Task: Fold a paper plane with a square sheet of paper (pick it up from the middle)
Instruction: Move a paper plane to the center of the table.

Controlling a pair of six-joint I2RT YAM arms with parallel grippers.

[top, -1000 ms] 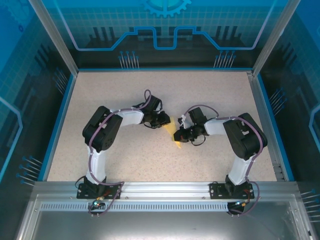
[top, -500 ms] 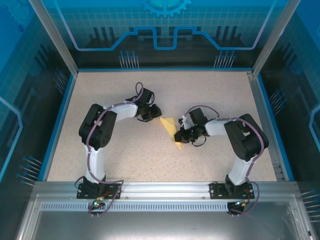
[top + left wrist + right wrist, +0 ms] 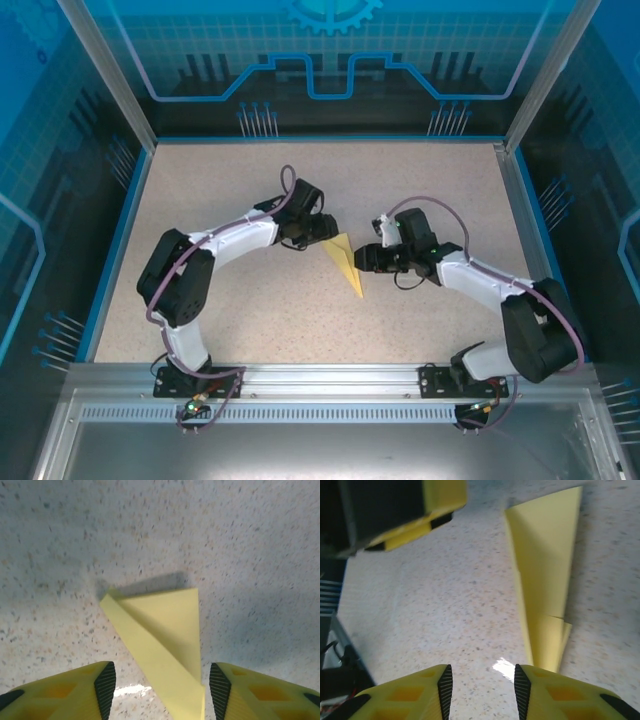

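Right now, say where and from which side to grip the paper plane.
Probably the wide far end of the paper plane, from the left arm's side: it lies flat, tapers to a thin point, and that broad edge looks slightly lifted.

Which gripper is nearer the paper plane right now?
Left. The left gripper hovers above the paper plane with open fingers; the right gripper is beside it, paper outside its gap.
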